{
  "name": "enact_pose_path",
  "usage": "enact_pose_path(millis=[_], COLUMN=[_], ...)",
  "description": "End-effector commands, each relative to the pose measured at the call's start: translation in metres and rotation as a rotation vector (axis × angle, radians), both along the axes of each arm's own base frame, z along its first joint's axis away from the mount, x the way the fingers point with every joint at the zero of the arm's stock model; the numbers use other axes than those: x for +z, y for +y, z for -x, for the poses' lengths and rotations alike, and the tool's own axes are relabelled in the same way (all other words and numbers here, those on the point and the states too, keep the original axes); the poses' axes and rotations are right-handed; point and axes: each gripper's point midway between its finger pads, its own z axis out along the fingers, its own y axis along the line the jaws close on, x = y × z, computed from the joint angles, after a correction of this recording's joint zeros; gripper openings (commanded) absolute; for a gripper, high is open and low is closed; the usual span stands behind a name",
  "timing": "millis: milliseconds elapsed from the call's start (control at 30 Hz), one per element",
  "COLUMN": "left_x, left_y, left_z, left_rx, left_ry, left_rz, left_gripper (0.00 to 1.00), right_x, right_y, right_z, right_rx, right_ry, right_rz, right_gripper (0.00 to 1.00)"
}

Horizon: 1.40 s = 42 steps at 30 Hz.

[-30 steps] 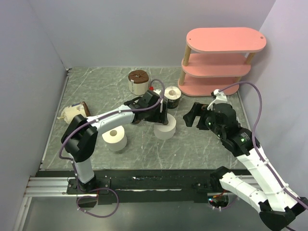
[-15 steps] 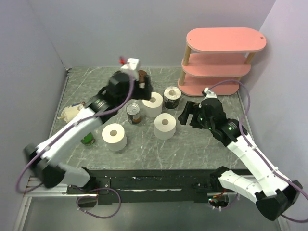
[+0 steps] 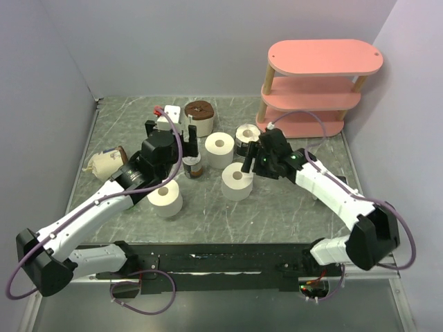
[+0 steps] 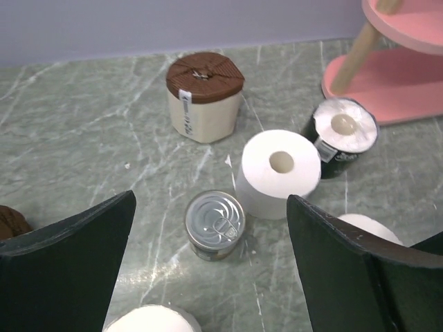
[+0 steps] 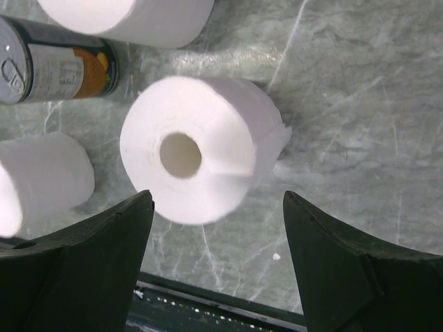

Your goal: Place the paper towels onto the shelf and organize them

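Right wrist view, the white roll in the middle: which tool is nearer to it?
Right. The right tool hovers right over the roll; the left tool is off to its left, by the metal can.

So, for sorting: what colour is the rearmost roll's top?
Rearmost roll: dark brown top, cream sides; best in left wrist view.

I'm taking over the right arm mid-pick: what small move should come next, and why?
Probably lower the right gripper a little, then close it on the white roll. In the right wrist view that roll stands on end, roughly centred between the open jaws and not yet gripped, while the can sits well outside them, so closing should catch only the roll.
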Motion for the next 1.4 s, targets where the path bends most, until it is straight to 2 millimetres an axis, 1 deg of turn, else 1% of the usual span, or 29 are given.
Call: enact_pose_path(millis=[0, 33, 67, 233, 433, 600, 833, 1033, 1133, 1167, 1267, 1333, 1367], left_x=[0.037, 0.037, 0.038, 0.041, 0.044, 0.042, 0.041, 0.038, 0.038, 0.038, 0.038, 0.039, 0.039], left_y=[0.018, 0.019, 0.019, 0.014, 0.016, 0.016, 0.017, 0.016, 0.018, 0.019, 0.019, 0.020, 0.020], left_z=[0.005, 0.006, 0.006, 0.009, 0.012, 0.011, 0.010, 0.009, 0.008, 0.008, 0.008, 0.008, 0.007], left_rx=[0.071, 0.071, 0.073, 0.032, 0.030, 0.032, 0.042, 0.045, 0.055, 0.058, 0.060, 0.064, 0.066], left_ry=[-0.108, -0.108, -0.111, -0.110, -0.124, -0.120, -0.120, -0.111, -0.110, -0.109, -0.113, -0.115, -0.115], left_rz=[0.067, 0.070, 0.070, 0.080, 0.086, 0.078, 0.071, 0.063, 0.057, 0.056, 0.058, 0.056, 0.056], left_gripper=[0.96, 0.96, 0.96, 0.96, 0.96, 0.96, 0.96, 0.96, 0.96, 0.96, 0.96, 0.96, 0.96], right_x=[0.008, 0.002, 0.001, -0.017, -0.029, -0.035, -0.043, -0.047, -0.050, -0.051, -0.045, -0.038, -0.032], right_y=[0.005, 0.005, 0.005, 0.005, 0.014, 0.016, 0.016, 0.015, 0.015, 0.016, 0.016, 0.016, 0.017], right_z=[-0.018, -0.018, -0.019, -0.022, -0.027, -0.029, -0.028, -0.026, -0.025, -0.024, -0.025, -0.024, -0.026], right_rx=[-0.042, -0.047, -0.049, -0.049, -0.014, -0.014, -0.021, -0.029, -0.029, -0.031, -0.035, -0.035, -0.034], right_ry=[-0.018, -0.004, -0.001, 0.024, 0.039, 0.045, 0.070, 0.078, 0.078, 0.081, 0.065, 0.053, 0.042], right_rz=[0.045, 0.055, 0.057, 0.093, 0.090, 0.093, 0.116, 0.125, 0.123, 0.121, 0.114, 0.106, 0.099], right_gripper=[0.82, 0.82, 0.81, 0.81, 0.78, 0.74, 0.72, 0.68, 0.65, 0.62, 0.55, 0.51, 0.48])
